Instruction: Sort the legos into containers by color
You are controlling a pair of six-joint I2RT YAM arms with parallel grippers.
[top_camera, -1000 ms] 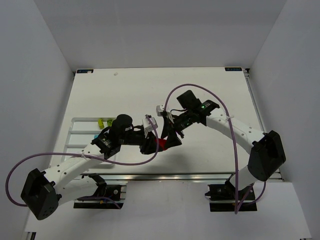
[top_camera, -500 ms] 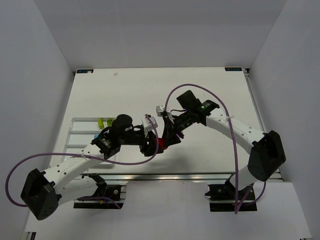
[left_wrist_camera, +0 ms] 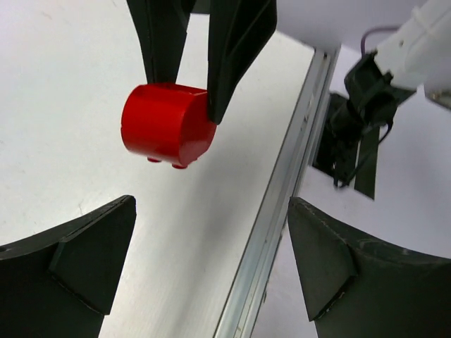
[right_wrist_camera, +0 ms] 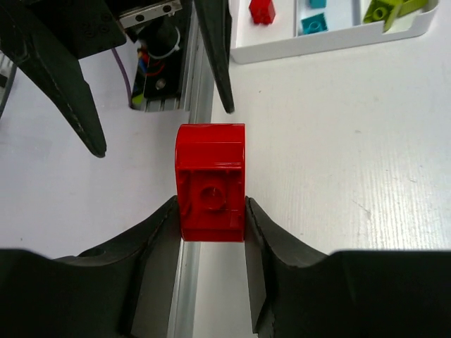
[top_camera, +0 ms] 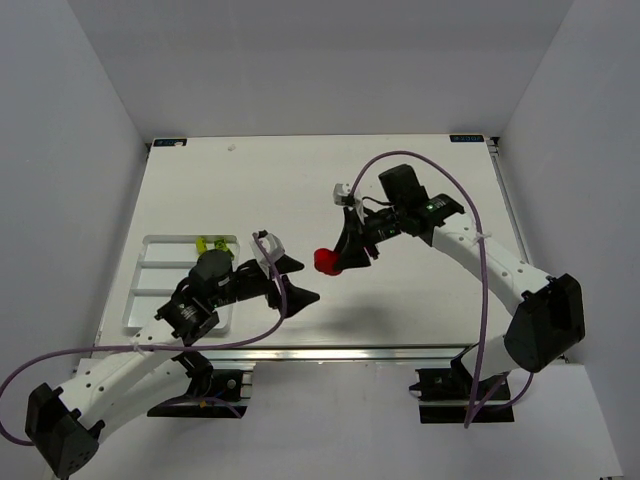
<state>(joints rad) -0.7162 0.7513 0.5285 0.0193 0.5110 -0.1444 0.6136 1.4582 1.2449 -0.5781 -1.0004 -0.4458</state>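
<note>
Top view: the right gripper (top_camera: 333,262) clamps the rounded red brick (top_camera: 323,261) over the table (top_camera: 420,190), well apart from the compartment tray (top_camera: 160,285).

Left wrist view: the left gripper (left_wrist_camera: 211,271) gapes wide, empty, facing that brick.

Right wrist view: a small red brick (right_wrist_camera: 262,10), cyan brick (right_wrist_camera: 313,24) and yellow-green bricks (right_wrist_camera: 384,8) lie in separate compartments. Only the held piece seems left to place.
</note>
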